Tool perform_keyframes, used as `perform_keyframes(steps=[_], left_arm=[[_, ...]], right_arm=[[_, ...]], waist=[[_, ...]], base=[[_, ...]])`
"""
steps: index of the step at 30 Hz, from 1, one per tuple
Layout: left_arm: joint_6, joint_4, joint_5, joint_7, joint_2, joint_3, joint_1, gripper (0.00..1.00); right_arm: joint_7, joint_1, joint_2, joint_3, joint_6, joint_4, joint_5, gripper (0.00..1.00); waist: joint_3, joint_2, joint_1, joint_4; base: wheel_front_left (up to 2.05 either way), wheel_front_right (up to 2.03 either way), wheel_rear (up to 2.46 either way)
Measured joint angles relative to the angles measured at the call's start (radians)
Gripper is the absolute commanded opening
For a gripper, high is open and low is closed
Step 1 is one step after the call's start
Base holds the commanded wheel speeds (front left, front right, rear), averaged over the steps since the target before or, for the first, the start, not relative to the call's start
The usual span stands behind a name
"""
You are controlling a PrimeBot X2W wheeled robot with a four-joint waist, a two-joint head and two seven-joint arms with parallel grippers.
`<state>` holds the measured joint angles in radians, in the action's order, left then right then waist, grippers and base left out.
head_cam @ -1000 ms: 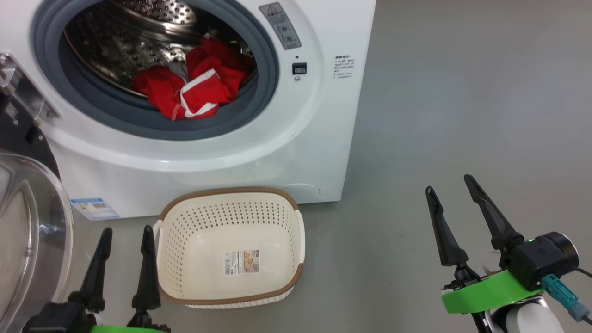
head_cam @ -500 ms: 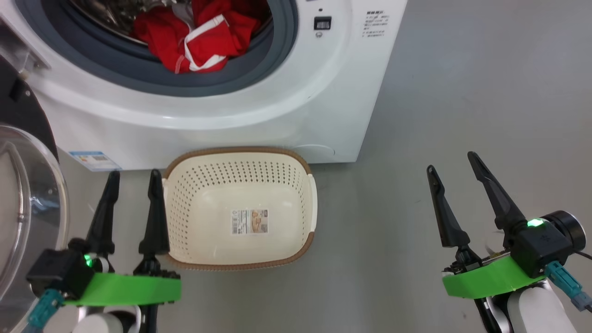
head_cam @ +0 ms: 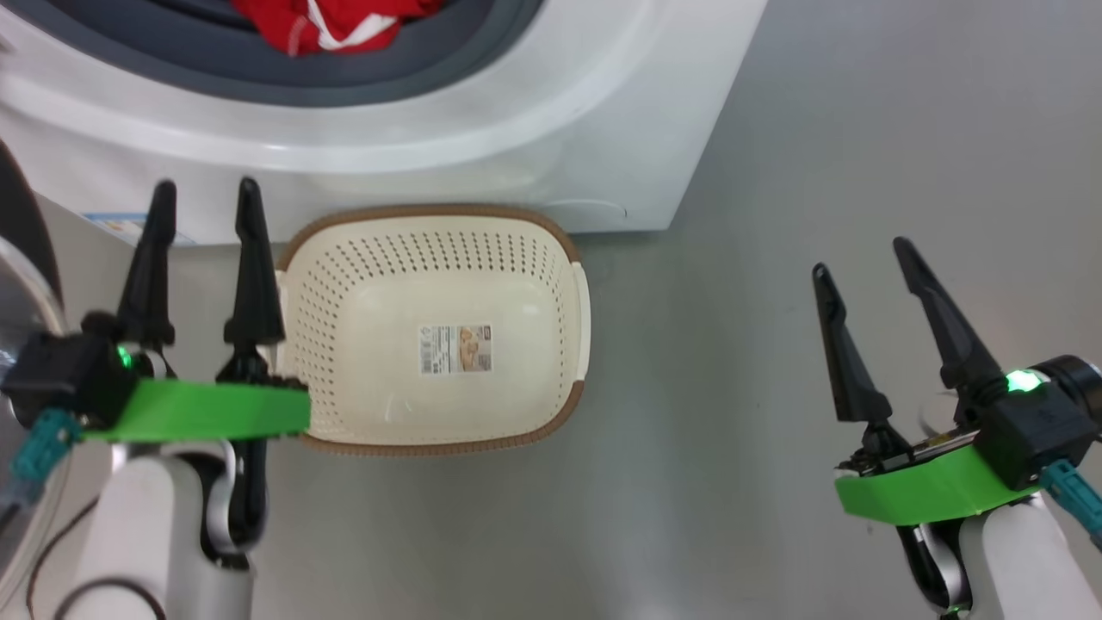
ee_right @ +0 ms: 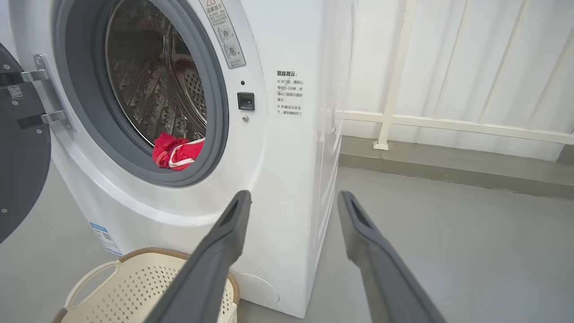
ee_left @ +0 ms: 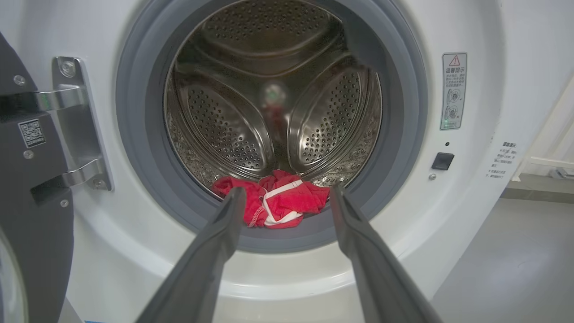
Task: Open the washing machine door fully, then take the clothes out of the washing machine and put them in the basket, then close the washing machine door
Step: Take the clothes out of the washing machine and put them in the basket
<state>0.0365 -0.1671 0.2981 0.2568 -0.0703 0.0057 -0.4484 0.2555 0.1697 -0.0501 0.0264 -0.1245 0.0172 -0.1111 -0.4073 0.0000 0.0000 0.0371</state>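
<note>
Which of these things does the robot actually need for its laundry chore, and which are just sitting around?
Part of the job:
washing machine
its open door
red clothes inside it
cream basket

Just there:
white railing
warning sticker
blue label

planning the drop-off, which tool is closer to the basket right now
Left. The left tool hangs just beside the left rim of the basket in the head view. The right tool is well off to its right, over the floor.
</note>
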Motion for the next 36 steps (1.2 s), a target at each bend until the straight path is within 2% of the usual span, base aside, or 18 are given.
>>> perform_keyframes(steps=[17,36], left_arm=[[0.01,-0.292,-0.035,0.0,-0.007,0.044,-0.377,1.0],[0.007,-0.604,-0.074,0.0,-0.03,0.036,-0.711,1.0]], right_arm=[[0.0,0.046,-0.001,-0.02,0.0,0.021,0.0,1.0],[0.0,0.104,-0.001,-0.032,0.0,0.04,-0.001,1.0]], waist=[[-0.134,0.0,0.0,-0.025],[-0.246,0.0,0.0,-0.043]], base=[[0.0,0.0,0.0],[0.0,0.0,0.0]])
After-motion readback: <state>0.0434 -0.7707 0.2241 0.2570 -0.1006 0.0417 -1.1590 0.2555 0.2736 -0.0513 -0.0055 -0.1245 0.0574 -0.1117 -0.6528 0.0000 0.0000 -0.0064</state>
